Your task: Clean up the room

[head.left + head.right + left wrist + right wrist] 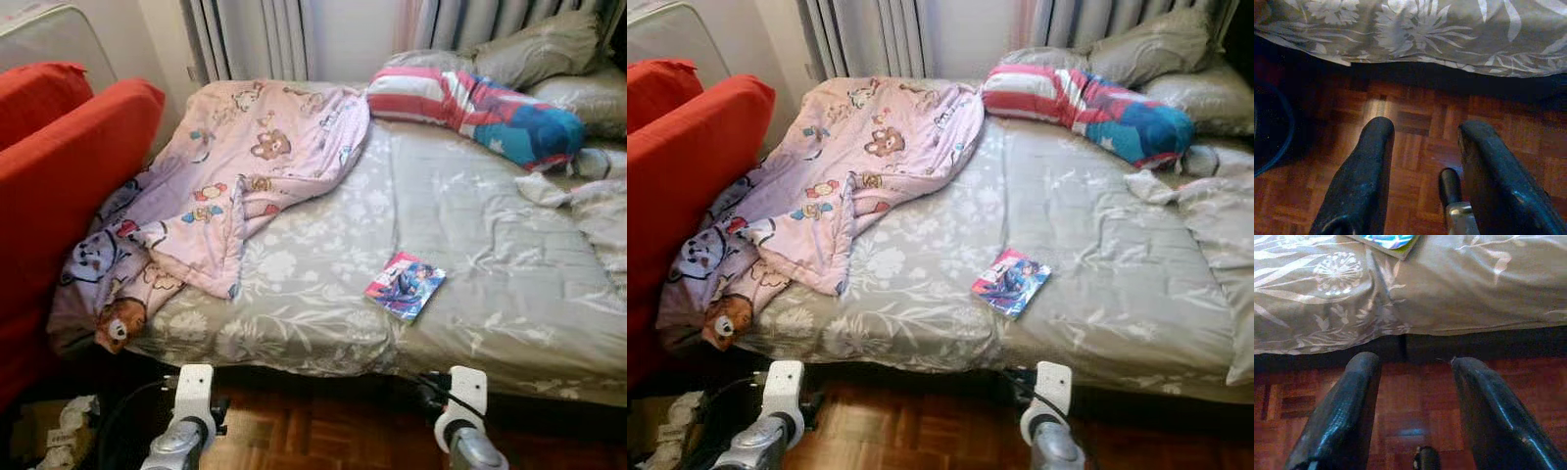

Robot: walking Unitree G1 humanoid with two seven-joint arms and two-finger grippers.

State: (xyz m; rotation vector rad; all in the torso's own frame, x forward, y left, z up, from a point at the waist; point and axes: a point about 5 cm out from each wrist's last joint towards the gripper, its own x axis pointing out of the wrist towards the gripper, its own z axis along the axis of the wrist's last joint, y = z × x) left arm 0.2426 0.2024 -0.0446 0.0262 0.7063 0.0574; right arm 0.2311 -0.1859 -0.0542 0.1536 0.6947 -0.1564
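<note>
Bed [470,294] with a grey floral cover is the landmark; head camera looks down at its near edge over a parquet floor [1415,142]. A small book with a bright blue and red cover [405,284] lies flat on the bed cover, near the front edge and roughly mid-width, apart from everything else. A pink blanket printed with teddy bears [225,186] is bunched over the bed's left side and spills down off its near left corner. At the far right end of the bed, a red, white and blue striped cushion [475,110] rests against grey pillows [549,44]. A red sofa [59,196] stands just left of the bed, touching the hanging blanket. Curtains [250,39] hang behind the bed's head side. Left gripper [1422,161] is held low in front of the bed edge, above the floor, fingers spread apart and grasping nothing. Right gripper [1413,401] is likewise low before the bed edge, just below the book's position, fingers parted and empty.
</note>
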